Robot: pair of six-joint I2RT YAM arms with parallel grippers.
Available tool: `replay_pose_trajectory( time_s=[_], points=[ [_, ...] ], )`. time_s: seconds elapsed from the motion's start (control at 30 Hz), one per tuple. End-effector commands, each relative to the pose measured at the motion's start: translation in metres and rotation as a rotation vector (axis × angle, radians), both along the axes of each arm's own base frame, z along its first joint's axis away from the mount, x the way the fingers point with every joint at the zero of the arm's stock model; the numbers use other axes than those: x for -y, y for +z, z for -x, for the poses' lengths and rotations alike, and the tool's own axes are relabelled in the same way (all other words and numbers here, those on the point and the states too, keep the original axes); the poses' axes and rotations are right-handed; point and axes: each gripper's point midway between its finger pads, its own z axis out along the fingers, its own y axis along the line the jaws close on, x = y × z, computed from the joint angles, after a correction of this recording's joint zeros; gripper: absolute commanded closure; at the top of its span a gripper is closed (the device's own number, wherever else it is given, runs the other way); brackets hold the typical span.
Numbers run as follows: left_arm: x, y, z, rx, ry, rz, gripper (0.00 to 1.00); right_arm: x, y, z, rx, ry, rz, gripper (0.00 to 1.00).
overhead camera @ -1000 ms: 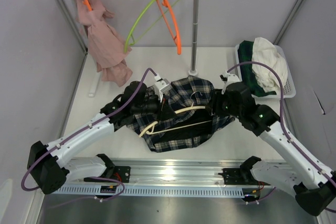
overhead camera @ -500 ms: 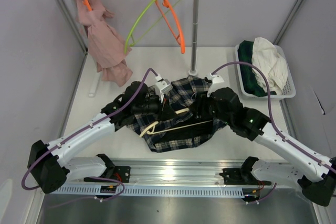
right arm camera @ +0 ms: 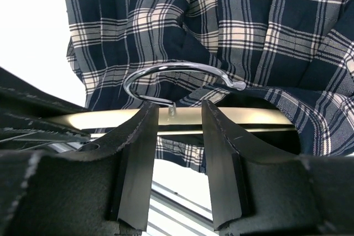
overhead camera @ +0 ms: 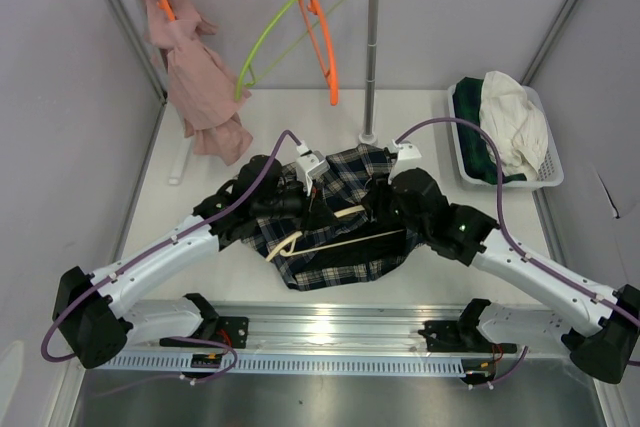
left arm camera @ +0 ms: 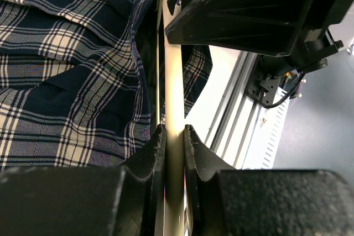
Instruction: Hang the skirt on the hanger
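The dark plaid skirt (overhead camera: 345, 247) lies crumpled in the middle of the table. A cream hanger (overhead camera: 340, 214) rests across it, one end running under the cloth. My left gripper (overhead camera: 312, 209) is shut on the hanger's arm; in the left wrist view the pale bar (left arm camera: 172, 81) runs straight out from between the pads (left arm camera: 172, 131) over the skirt (left arm camera: 66, 81). My right gripper (overhead camera: 378, 202) is open. In the right wrist view its jaws (right arm camera: 180, 109) stand on either side of the stem of the metal hook (right arm camera: 166, 73), above the bar (right arm camera: 249, 117), with a gap on both sides.
A clothes rack (overhead camera: 372, 47) stands at the back, carrying a pink garment (overhead camera: 195, 77), a green hanger (overhead camera: 275, 32) and an orange hanger (overhead camera: 325, 37). A white basket (overhead camera: 548, 142) of clothes sits at the right. A metal rail (overhead camera: 330, 332) runs along the near edge.
My right arm has swung left over the skirt until its jaws straddle the hanger's hook. The orange hanger on the rack sways slightly. My left gripper keeps its hold and place.
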Motion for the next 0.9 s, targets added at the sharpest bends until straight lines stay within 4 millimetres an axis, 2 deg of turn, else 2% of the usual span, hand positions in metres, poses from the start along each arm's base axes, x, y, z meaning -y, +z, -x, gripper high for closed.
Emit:
replay_pose_trajectory(
  time_s=[0.0, 0.4, 0.53, 0.67, 0.77, 0.87],
  points=[
    [0.006, 0.011, 0.000, 0.045, -0.019, 0.041, 1.00, -0.003, 0.007, -0.008, 0.045, -0.031, -0.033, 0.58],
    [0.008, 0.008, 0.001, 0.040, -0.025, 0.033, 1.00, -0.007, 0.006, -0.009, 0.083, -0.052, -0.051, 0.60],
    [0.008, 0.008, 0.001, 0.041, -0.026, 0.028, 1.00, -0.007, -0.001, -0.010, 0.083, -0.063, -0.033, 0.63],
    [0.009, 0.008, 0.000, 0.043, -0.029, 0.027, 1.00, -0.004, -0.001, -0.012, 0.100, -0.076, -0.037, 0.72],
    [0.009, 0.006, 0.000, 0.037, -0.028, 0.023, 1.00, -0.003, -0.004, -0.013, 0.103, -0.084, -0.029, 0.83],
    [0.008, 0.007, -0.002, 0.039, -0.011, 0.015, 1.00, 0.000, -0.007, -0.014, 0.106, -0.090, -0.019, 1.00]
  ],
)
